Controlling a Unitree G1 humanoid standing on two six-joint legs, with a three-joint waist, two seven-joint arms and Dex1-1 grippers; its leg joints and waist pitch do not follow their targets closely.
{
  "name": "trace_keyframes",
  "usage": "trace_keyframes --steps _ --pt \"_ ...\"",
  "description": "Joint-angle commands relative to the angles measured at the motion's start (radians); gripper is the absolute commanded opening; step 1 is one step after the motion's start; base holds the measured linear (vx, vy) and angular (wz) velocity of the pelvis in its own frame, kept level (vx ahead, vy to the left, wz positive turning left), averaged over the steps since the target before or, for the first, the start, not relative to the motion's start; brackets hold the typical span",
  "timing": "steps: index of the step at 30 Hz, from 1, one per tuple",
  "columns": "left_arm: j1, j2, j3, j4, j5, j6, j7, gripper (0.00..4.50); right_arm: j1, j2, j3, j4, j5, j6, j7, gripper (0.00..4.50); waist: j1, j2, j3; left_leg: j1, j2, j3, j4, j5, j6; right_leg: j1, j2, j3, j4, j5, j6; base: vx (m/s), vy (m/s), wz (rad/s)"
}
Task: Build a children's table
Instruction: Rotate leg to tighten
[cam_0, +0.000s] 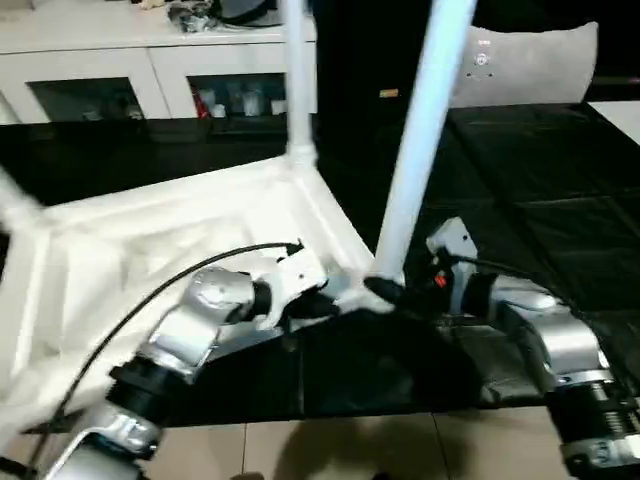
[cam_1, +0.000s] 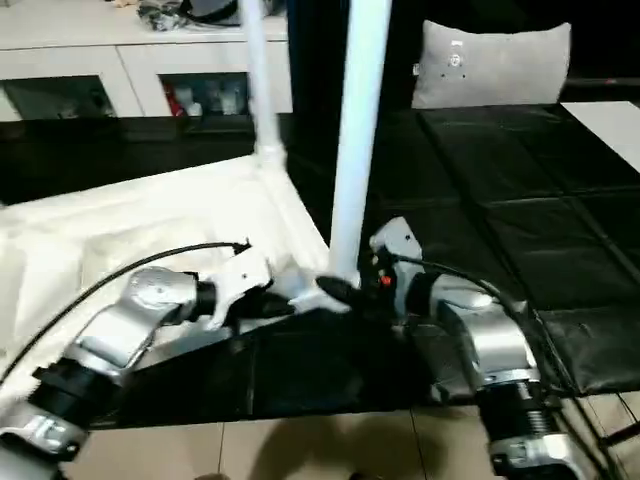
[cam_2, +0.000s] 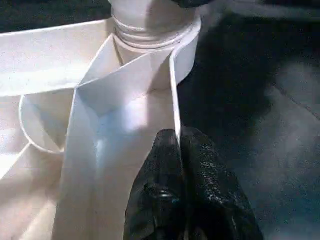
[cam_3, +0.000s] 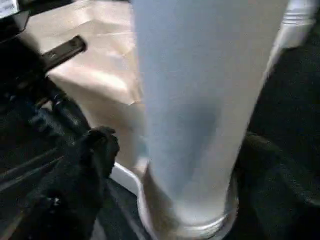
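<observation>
The white table top (cam_0: 180, 230) lies upside down on the black mat, ribbed underside up. One white leg (cam_0: 297, 80) stands in its far corner socket. A second leg (cam_0: 420, 140) rises from the near corner socket (cam_2: 150, 35). My left gripper (cam_2: 177, 145) is shut on the thin rim wall just beside that socket. My right gripper (cam_0: 388, 291) is open around the base of the near leg, with one black finger (cam_3: 95, 150) beside the tube. A blurred white leg (cam_0: 15, 205) shows at the left edge.
A white cabinet with glass doors (cam_0: 150, 70) runs along the back. A grey cushion (cam_0: 535, 60) sits at the back right. Black floor mats (cam_0: 530, 210) spread to the right; pale tiles (cam_0: 350, 450) lie in front. A black cable (cam_0: 150, 300) arcs over my left forearm.
</observation>
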Motion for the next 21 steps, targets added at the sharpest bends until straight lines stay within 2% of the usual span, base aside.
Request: trace_keyframes --steps 1,3,4,6,9,14,16,21 --pt "-0.011 0.042 -0.044 -0.003 -0.01 -0.076 -0.125 0.0 -0.005 -0.045 0.02 -0.006 0.042 -0.012 0.129 3.99 0.004 -0.01 -0.073 0.0 0.036 -0.007 -0.064 -0.115 0.093 0.066 -0.071 0.066 -0.068 -0.348 -0.08 0.0 0.0 0.0" --pt "-0.013 0.059 -0.053 0.0 -0.012 -0.096 -0.161 0.0 -0.007 -0.064 0.03 -0.004 0.051 -0.019 0.175 3.99 0.011 -0.007 -0.074 -0.001 0.04 -0.008 -0.064 -0.101 0.1 0.065 -0.07 0.068 -0.06 -0.316 -0.091 0.0 0.0 0.0" --pt "-0.016 0.072 -0.063 0.008 -0.012 -0.121 -0.193 0.0 -0.011 -0.078 0.04 0.005 0.055 -0.03 0.21 3.82 0.014 -0.01 -0.074 -0.002 0.042 -0.007 -0.063 -0.087 0.099 0.065 -0.071 0.071 -0.055 -0.295 -0.099 0.0 0.0 0.0" --pt "-0.026 0.092 -0.082 0.022 -0.008 -0.159 -0.239 0.0 -0.019 -0.092 0.051 0.019 0.063 -0.05 0.265 3.82 0.024 -0.01 -0.075 -0.001 0.041 -0.006 -0.063 -0.083 0.099 0.066 -0.073 0.071 -0.054 -0.3 -0.106 0.0 0.0 0.0" --pt "-0.038 0.115 -0.108 0.033 -0.011 -0.202 -0.307 0.0 -0.027 -0.11 0.077 0.026 0.072 -0.055 0.348 3.47 0.03 -0.011 -0.075 -0.001 0.043 -0.006 -0.063 -0.09 0.098 0.065 -0.073 0.071 -0.054 -0.315 -0.107 0.0 0.0 0.0" --pt "-0.052 0.12 -0.117 0.056 -0.012 -0.229 -0.343 0.0 -0.015 -0.129 0.112 -0.001 0.085 -0.04 0.424 3.03 0.036 -0.013 -0.073 0.001 0.042 -0.005 -0.064 -0.107 0.083 0.064 -0.074 0.07 -0.06 -0.36 -0.092 0.0 0.0 0.0" --pt "-0.055 0.118 -0.116 0.061 -0.01 -0.232 -0.345 0.0 -0.012 -0.13 0.116 -0.006 0.088 -0.036 0.432 2.97 0.039 -0.013 -0.073 0.0 0.041 -0.005 -0.064 -0.106 0.081 0.064 -0.073 0.07 -0.061 -0.368 -0.085 0.0 0.0 0.0" --pt "-0.07 0.113 -0.116 0.096 -0.008 -0.253 -0.349 0.0 -0.01 -0.133 0.13 -0.003 0.098 -0.028 0.464 2.49 0.046 -0.014 -0.072 0.002 0.038 -0.004 -0.063 -0.112 0.072 0.062 -0.072 0.07 -0.066 -0.4 -0.067 0.0 0.0 0.0"
